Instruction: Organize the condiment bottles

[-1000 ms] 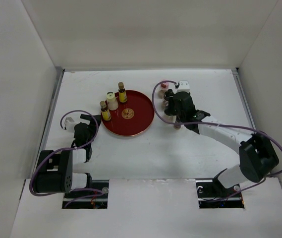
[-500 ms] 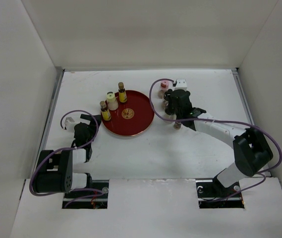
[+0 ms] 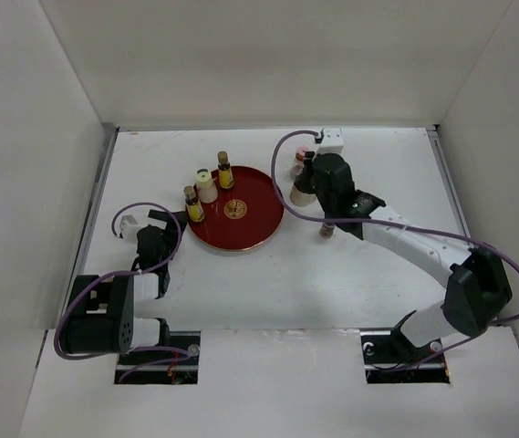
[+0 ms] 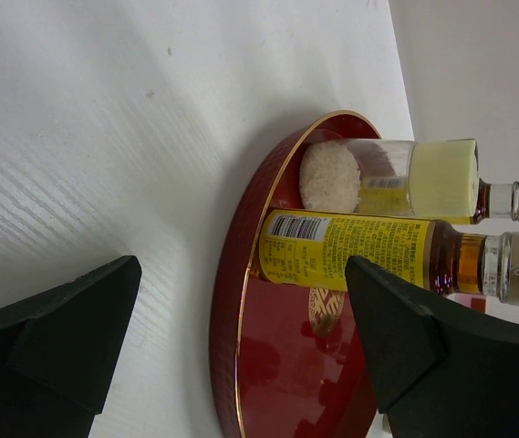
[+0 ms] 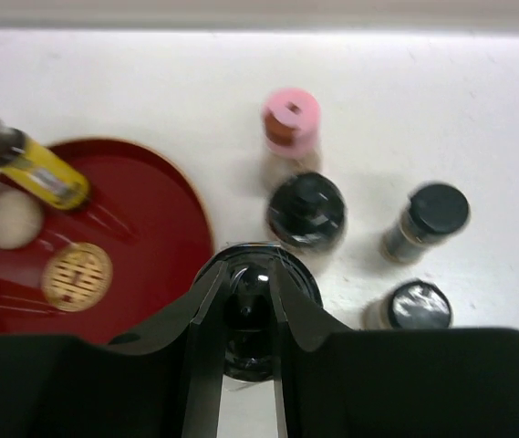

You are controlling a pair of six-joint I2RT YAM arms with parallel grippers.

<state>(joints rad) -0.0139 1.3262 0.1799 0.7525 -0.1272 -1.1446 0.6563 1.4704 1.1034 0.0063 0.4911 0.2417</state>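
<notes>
Three bottles (image 3: 206, 187) stand left on the red tray (image 3: 257, 219), the right pincer (image 3: 306, 179) just off its right rim

The left white-and-black jointed arm (image 3: 104, 319) and the right white-and-black jointed arm (image 3: 405, 242) are trailing looping purple cables (image 3: 274, 178); matte black wedge-shaped fingers (image 4: 63, 342) are tipping the left one.

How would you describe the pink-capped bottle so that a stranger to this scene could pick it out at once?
Find the round red tray and look at the cluster of small bottles standing on the white table right of it. Take the bottle farthest back in that cluster. It alone has a pink cap; its neighbours have black caps.
</notes>
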